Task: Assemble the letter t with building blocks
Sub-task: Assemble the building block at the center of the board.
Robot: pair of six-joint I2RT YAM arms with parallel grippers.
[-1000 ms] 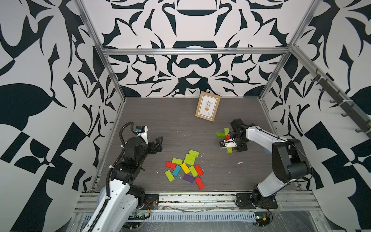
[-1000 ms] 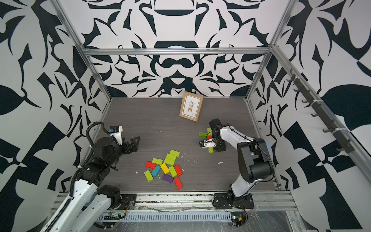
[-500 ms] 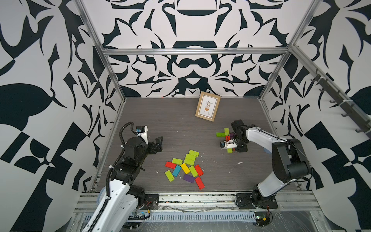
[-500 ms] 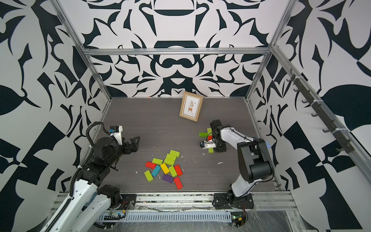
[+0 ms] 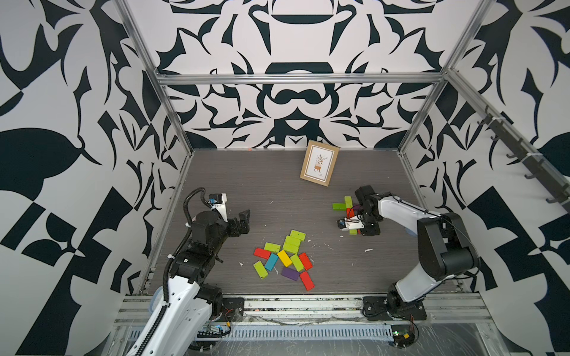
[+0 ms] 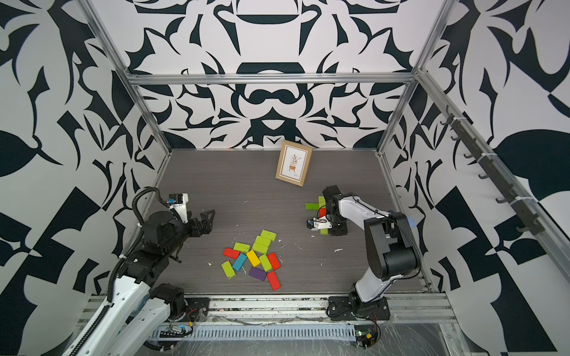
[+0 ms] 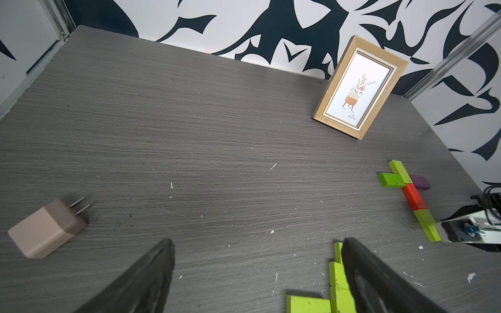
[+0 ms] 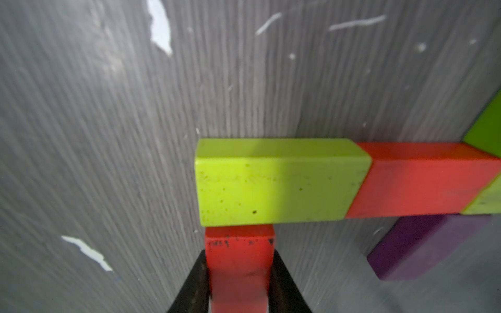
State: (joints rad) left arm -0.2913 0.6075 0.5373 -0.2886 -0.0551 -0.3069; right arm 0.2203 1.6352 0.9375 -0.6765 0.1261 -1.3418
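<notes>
A partly built figure of building blocks lies at the right: a lime green block (image 5: 348, 202), a lime green arm (image 5: 338, 206), a purple arm (image 7: 420, 182), a red stem block (image 7: 413, 197) and a lime green end block (image 8: 273, 184). My right gripper (image 8: 239, 254) is shut on a second red block (image 8: 240, 276), whose end touches the side of that end block. In both top views the wrist (image 5: 367, 226) (image 6: 336, 226) hides this grip. Loose blocks lie in a pile (image 5: 287, 257) (image 6: 256, 257). My left gripper (image 5: 242, 220) (image 7: 257, 241) hangs open and empty left of the pile.
A wooden picture frame (image 5: 319, 162) stands upright at the back. A beige wall charger (image 7: 46, 229) lies on the table in the left wrist view. Patterned walls and metal rails enclose the grey table (image 5: 277, 191). White flecks are scattered on it.
</notes>
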